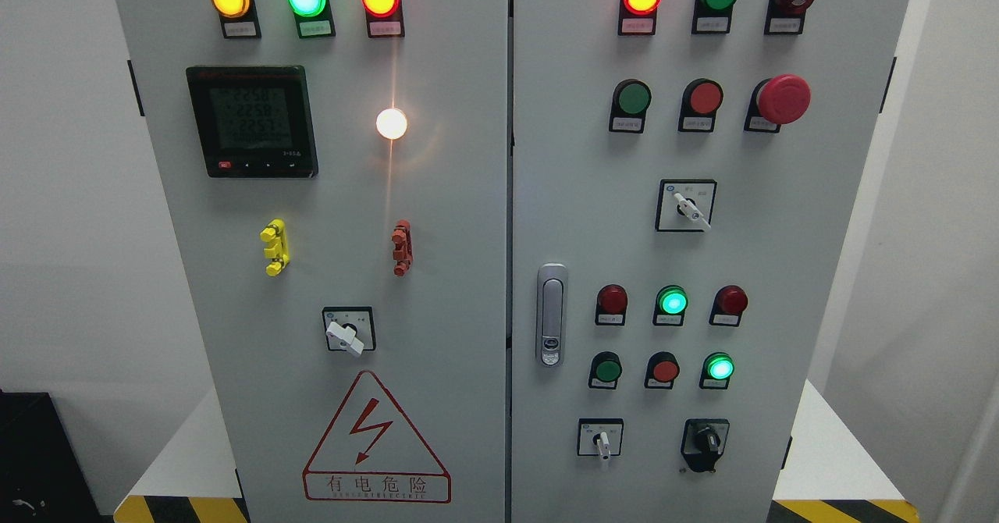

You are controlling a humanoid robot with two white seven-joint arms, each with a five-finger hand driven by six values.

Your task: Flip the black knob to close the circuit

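Straight ahead of us stands a grey cabinet (437, 195) with two doors, filling nearly the whole head view. Neither of our hands is in view, so we cannot tell whether they are spread, pressed together or pinching anything.

On the left door sit three lit lamps along the top, a dark meter (251, 121) below them, and a bright white lamp (391, 123) to its right. Lower down come a yellow clip (275, 247), a red clip (402, 247), a white-handled switch (347, 331) and the red warning triangle (376, 439) at the bottom.

On the right door a latch (551, 314) sits near the seam. To its right are rows of red and green buttons and lamps, a red mushroom button (783, 99) high up, a white-handled switch (686, 205) at mid height and another white switch (600, 438) low down.

The black knob (705, 443) is at the lower right of the right door, just right of that low white switch and below a lit green lamp (719, 368). Its handle seems to point down and slightly left, though the dark body makes the exact angle hard to read.

We judge the task has not begun: nothing touches the knob. The next move calls for bringing a hand, likely the right, up to the lower right corner, closing the fingers on the knob's handle and turning it. We should keep clear of the neighbouring white switch and the lamps above, since they sit close.
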